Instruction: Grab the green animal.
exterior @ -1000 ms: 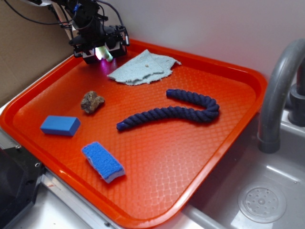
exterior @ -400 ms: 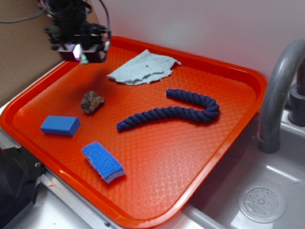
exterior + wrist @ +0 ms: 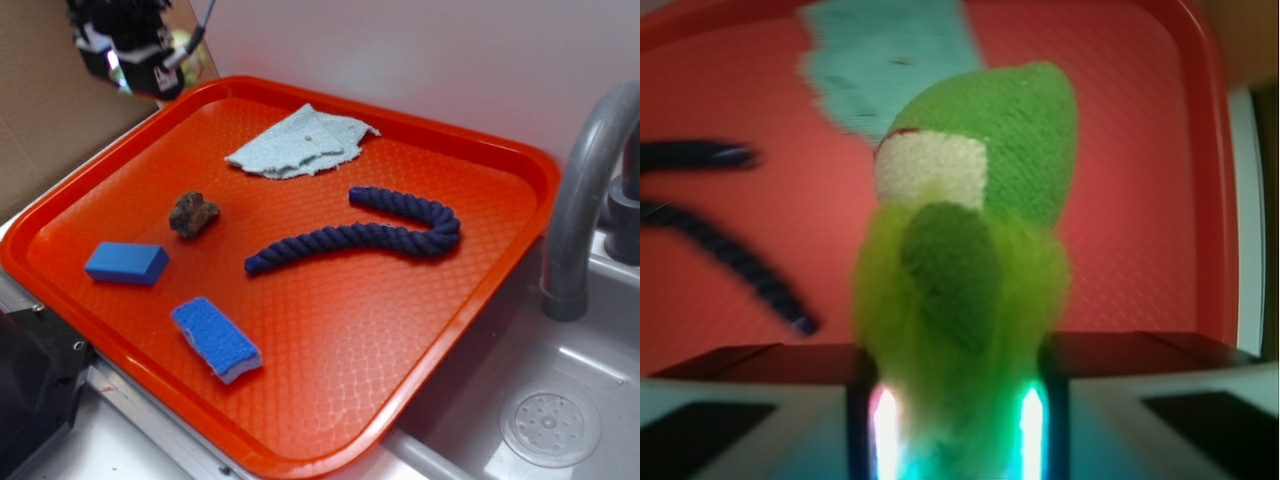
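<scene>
The claw (image 3: 958, 425) is clenched on the green animal (image 3: 975, 250): in the wrist view the fuzzy yellow-green toy, with its cream patch, fills the gap between the two jaws and juts out in front of them. In the exterior view the claw (image 3: 135, 60) hangs high over the far left corner of the orange tray (image 3: 520, 215), with a sliver of green at its side, well apart from everything on the tray. The grab looks essentially done, so the step in hand is securing it. Judging by how much soft plush bulges past the jaws, the hold may sit on the toy's rear end, so it is best to keep steady pressure, move slowly and avoid sharp swings that could let the fuzz slide out. The brown rock (image 3: 193, 213), pale cloth (image 3: 300, 142) and blue rope (image 3: 365, 235) lie clear below.
</scene>
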`<state>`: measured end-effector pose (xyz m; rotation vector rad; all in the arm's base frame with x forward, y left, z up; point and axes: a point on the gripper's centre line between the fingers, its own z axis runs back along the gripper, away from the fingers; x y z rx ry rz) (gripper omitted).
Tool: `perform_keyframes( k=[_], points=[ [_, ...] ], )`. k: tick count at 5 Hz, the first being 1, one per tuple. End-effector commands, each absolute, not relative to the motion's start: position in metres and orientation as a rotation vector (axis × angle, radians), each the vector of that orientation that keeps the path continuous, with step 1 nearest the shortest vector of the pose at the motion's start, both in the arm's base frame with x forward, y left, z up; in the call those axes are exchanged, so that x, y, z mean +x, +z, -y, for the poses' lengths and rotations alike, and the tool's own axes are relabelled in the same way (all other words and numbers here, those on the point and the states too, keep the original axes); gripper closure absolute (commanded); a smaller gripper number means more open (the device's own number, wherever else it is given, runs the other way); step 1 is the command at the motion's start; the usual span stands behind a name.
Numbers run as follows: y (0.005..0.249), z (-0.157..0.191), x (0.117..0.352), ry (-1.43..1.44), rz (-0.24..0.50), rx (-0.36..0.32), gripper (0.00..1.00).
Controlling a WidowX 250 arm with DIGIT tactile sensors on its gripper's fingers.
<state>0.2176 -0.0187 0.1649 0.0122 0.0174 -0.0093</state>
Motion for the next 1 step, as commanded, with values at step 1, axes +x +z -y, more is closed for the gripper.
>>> perform_keyframes(
  k=[1],
  points=[
    [0.2343, 0.0282, 0.2489, -0.045, 0.248, -0.051, 1.0]
  ],
)
